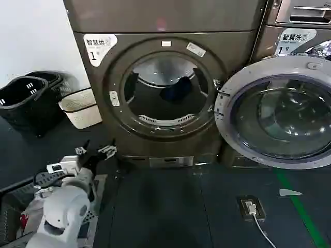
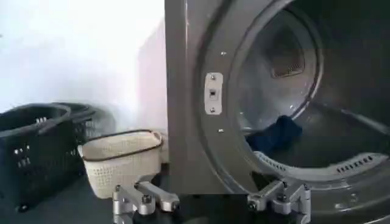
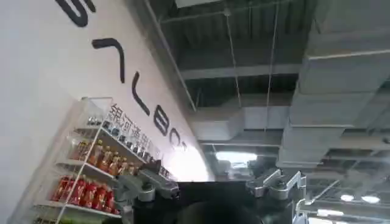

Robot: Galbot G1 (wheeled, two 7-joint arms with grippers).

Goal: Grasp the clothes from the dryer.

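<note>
Nearest the head camera, the white left arm reaches forward low on the left, ending in the left gripper (image 1: 95, 151), which hovers above the dark floor (image 1: 170, 206) short of the dryer (image 1: 170, 77). Its fingers are spread wide apart and hold nothing; from the left wrist camera the same left gripper (image 2: 210, 201) points at the lower left edge of the drum mouth.

Round and wide, the dryer's mouth stands open, its grey-rimmed glass door (image 1: 279, 116) swung out to the right. Inside the steel drum the clothes (image 1: 176, 89) lie as a small dark blue bundle on the far floor of the drum, a little right of centre; the left wrist camera shows the clothes (image 2: 275, 135) resting just behind the perforated front lip.

Left of the dryer, against the white wall, a cream basket (image 1: 80, 107) with a dark rim sits on the floor, and farther left two black baskets (image 1: 28, 101) stand together; what they hold cannot be told.

Right gripper (image 3: 210, 189) is aimed up at a ceiling and a shelf of bottles (image 3: 85, 173), fingers parted and empty.
</note>
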